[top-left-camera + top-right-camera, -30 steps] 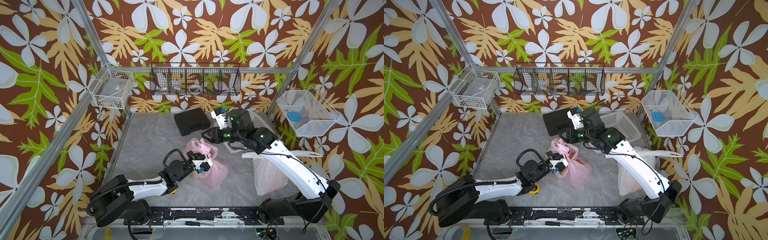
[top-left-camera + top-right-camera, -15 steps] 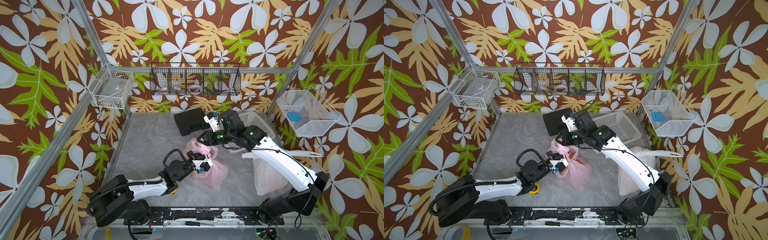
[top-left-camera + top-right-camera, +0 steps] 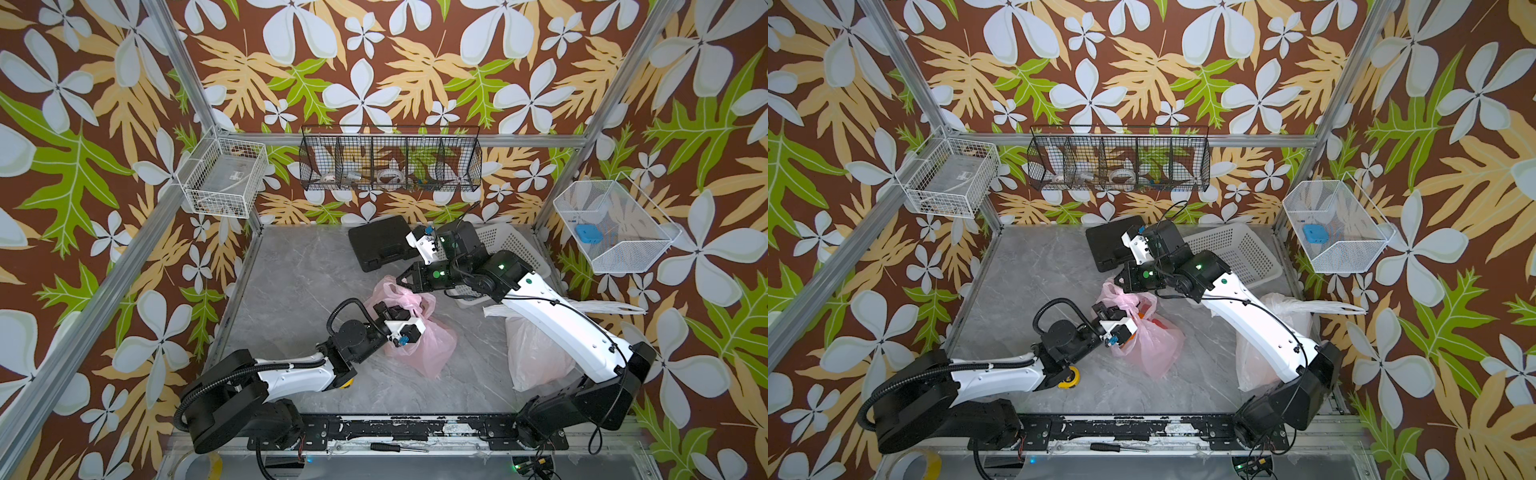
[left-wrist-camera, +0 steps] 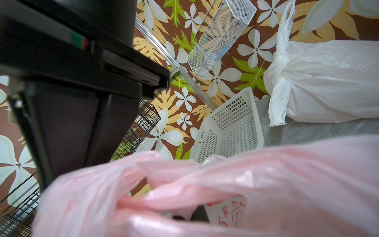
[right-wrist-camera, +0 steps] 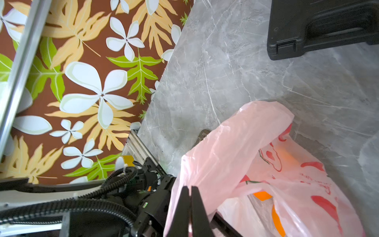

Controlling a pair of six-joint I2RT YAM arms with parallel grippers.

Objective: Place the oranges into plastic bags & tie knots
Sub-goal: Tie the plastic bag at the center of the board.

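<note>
Brown wallpaper (image 3: 374,62) printed with white blossoms and green and tan leaves lines three sides of an evenly lit cell framed in aluminium rails (image 3: 528,140). A grey marble-patterned worktop (image 3: 299,291) forms its base. A black wire basket (image 3: 390,160) hangs on the back wall, flanked by a white wire basket (image 3: 224,178) and a white mesh basket (image 3: 615,226) on the side walls.

Close to your lens, the pink bag (image 4: 266,174) blurs across the foreground, with red print showing on one fold. Beyond it you see the white perforated basket (image 4: 231,127). Near that, the white bag (image 4: 332,82) lies on the grey bench (image 4: 317,131), its knot (image 4: 284,82) bunched tight.
</note>
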